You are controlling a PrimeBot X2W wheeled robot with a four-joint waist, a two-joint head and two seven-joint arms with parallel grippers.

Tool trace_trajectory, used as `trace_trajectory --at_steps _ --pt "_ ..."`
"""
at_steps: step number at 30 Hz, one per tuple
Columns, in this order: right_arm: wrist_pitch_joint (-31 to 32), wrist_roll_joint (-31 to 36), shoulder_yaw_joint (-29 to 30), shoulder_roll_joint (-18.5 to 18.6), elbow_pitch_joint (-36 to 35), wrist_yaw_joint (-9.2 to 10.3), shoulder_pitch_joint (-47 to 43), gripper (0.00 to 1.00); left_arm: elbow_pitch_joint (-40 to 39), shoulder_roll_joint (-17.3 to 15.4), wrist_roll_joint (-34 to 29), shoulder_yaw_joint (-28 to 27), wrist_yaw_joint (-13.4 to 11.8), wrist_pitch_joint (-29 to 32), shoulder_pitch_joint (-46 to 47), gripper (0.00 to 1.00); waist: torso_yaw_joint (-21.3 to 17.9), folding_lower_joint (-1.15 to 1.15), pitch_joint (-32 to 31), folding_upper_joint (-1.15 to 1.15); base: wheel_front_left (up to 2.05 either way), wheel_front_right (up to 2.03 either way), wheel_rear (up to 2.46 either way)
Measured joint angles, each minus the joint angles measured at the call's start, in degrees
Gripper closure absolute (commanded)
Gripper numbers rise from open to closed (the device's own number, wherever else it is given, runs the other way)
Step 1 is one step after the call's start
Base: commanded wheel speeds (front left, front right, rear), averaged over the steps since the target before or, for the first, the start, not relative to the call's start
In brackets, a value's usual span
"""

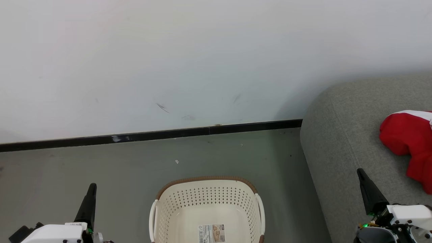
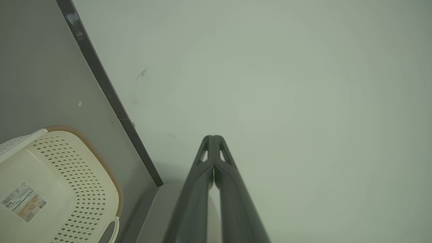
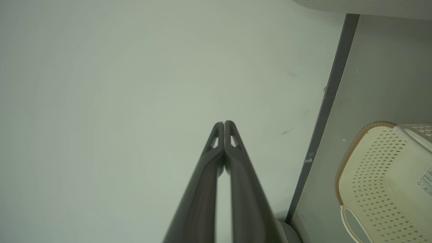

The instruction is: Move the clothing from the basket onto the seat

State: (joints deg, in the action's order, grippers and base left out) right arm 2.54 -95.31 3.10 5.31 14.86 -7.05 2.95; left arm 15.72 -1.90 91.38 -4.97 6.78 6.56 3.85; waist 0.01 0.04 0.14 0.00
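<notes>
Holds nothing in left claw (image 1: 91, 187) or right claw (image 1: 361, 172), fingers of each pressed together, flanking the laundry basket (image 1: 206, 180) with no garment in its visible part, with red clothing (image 1: 405, 135) lying on the seat (image 1: 337, 141) ahead-right of the nearer right claw.

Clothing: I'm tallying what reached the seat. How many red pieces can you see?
1: a red heap with a white stripe on the seat, cut by the head view's right edge; a second piece may be hidden.

Red clothing (image 1: 405, 139) heaped on grey seat (image 1: 337, 152), near cream basket (image 1: 206, 178)
</notes>
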Motion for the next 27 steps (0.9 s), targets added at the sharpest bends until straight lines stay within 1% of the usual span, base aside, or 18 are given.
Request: trace_trajectory --at_steps 27 --pt "0.07 0.0 0.13 -0.11 0.15 0.0 0.01 1.0 0.0 0.01 0.0 0.01 0.0 0.0 0.19 1.0 -0.01 -0.01 0.02 0.0 0.0 0.0 0.0"
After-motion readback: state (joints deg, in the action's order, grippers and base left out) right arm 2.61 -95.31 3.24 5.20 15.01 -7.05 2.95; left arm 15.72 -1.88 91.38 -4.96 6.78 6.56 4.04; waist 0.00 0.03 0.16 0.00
